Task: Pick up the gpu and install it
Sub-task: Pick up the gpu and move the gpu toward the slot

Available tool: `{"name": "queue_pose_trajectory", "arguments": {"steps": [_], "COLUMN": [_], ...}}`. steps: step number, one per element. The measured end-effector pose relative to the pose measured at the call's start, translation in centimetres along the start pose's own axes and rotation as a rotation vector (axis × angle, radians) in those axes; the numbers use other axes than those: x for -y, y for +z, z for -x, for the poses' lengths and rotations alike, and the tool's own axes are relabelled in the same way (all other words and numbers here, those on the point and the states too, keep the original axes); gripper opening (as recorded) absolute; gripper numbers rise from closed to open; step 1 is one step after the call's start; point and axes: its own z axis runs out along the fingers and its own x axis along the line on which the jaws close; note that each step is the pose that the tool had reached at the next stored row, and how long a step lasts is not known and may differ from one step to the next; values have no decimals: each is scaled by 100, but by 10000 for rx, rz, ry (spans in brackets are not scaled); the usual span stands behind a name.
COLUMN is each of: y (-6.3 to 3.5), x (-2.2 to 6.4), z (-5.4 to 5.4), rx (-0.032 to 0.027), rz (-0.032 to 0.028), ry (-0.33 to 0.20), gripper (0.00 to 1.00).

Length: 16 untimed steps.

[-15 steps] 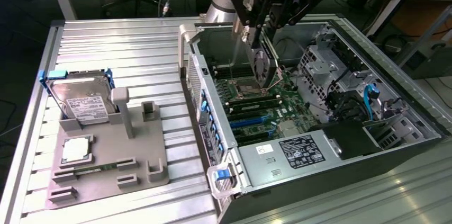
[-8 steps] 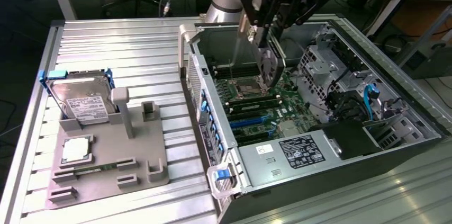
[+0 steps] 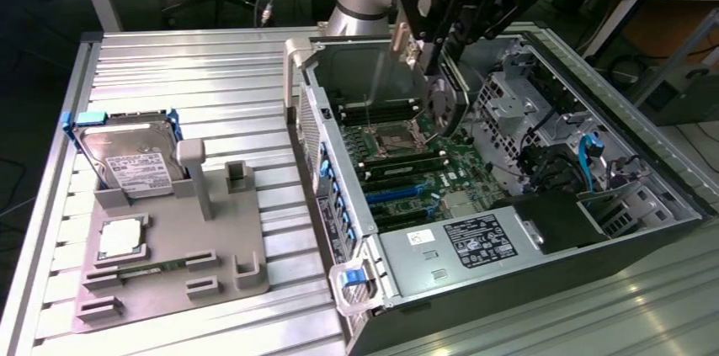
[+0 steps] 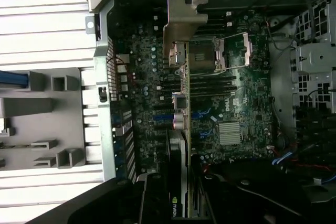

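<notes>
Clearly the pick-up part was done and the installing step was in hand. The gripper point(image 3: 436, 45) was clamped on the gpu point(image 3: 445, 108), which hung on edge inside the open case point(image 3: 306, 112), above the motherboard point(image 3: 418, 167) and apart from it. In the exterior view its bracket point(image 3: 402, 45) sat toward the exterior view's left, well away from the case wall with the blue latches point(image 3: 328, 172). In the wrist view the gpu point(image 4: 181, 108) ran out from the gripper point(image 4: 181, 200) as a thin line, with the bracket point(image 4: 184, 19) at the far end, and it crossed over the blue slots point(image 4: 161, 116). I judged that the gpu was not seated yet, because no edge of it met a slot. Whether it stood in line with one slot, I could not tell. The next move called, in my opinion, for exact alignment: the contact edge over the right slot along its whole length, the bracket at the opening in the case wall, and a straight, slow descent, since a tilted gpu could jam or hit parts nearby. The hard drive point(image 3: 130, 162) stood well apart on the grey holder point(image 3: 225, 255) outside the case.
</notes>
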Motion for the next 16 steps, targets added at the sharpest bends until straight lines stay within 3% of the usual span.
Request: {"name": "queue_pose_trajectory", "arguments": {"steps": [8, 16], "y": [3, 3], "x": [-8, -9], "z": [126, 135], "rx": [0, 0], "rz": [-1, 0], "ry": [0, 0], "gripper": [27, 27]}}
